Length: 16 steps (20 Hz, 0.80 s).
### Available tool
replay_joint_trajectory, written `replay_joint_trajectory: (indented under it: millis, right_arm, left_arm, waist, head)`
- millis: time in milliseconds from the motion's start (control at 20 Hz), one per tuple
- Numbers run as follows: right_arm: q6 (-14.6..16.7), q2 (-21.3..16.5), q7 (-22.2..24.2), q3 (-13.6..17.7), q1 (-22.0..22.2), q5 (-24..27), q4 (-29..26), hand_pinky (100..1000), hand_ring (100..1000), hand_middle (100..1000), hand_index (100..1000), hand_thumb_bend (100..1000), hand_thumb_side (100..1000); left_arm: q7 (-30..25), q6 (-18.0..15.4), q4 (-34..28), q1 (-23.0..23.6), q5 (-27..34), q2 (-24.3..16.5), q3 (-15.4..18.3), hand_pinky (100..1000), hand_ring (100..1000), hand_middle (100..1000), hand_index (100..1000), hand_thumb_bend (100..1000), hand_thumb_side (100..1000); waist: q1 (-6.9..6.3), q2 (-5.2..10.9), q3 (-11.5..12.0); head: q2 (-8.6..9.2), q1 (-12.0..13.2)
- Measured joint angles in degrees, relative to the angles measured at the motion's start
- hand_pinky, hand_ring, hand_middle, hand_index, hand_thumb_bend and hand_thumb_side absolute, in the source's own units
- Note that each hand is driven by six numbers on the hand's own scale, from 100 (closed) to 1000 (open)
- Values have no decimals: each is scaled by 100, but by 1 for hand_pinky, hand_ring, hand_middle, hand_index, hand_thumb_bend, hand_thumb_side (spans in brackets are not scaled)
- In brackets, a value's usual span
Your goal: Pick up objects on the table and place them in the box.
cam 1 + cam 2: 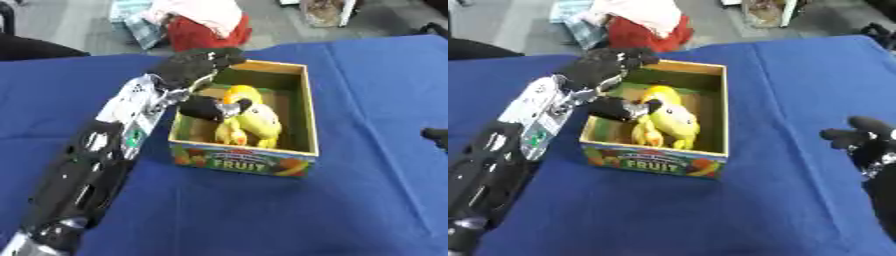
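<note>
Over the far-left corner of the box (302, 107) the left hand (194, 67) is held, its fingers curled along the far rim while the thumb (210, 109) reaches down into the box, its tip touching the yellow toy (254, 120). Whether the toy is pinched or merely touched cannot be told. The toy — a yellow plush animal with an orange patch on top — lies inside the box, against its green lining. On the blue table (367, 190) around the box no other object is seen. At the right edge the right hand (866, 140) is seen, idle, fingers relaxed. The placing step is judged to be in hand — the toy already rests in the box. Next, the thumb would need to be drawn back and the hand lifted straight up, clear of the rim, without the box being dragged.
</note>
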State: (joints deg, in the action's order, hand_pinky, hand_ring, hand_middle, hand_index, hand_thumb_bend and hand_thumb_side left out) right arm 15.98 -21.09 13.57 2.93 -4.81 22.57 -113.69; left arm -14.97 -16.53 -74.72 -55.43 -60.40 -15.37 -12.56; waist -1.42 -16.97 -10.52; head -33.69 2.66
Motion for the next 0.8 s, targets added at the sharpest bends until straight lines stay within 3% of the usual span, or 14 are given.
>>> replay_joint_trajectory:
  millis: [150, 500, 800]
  right_arm:
    - [58, -3, -78, 55, 62, 31, 0, 956, 790, 595, 832, 100, 1000]
    - [214, -3, -249, 128, 190, 68, 0, 957, 801, 606, 835, 100, 1000]
    - [409, -1, -336, 143, 283, 66, 0, 961, 821, 625, 837, 100, 1000]
  left_arm:
    - [191, -45, -391, 244, 250, -34, 61, 835, 861, 886, 1000, 114, 1000]
    - [754, 28, -1334, 979, 838, -35, 215, 748, 788, 822, 1000, 255, 1000]
    - [1263, 191, -2160, 1597, 1346, -166, 180, 728, 764, 785, 984, 284, 1000]
  waist:
    - [15, 21, 90]
    - [87, 73, 272]
    - [132, 109, 356]
  head:
    - [-26, -121]
    - [-107, -350]
    - [-114, -422]
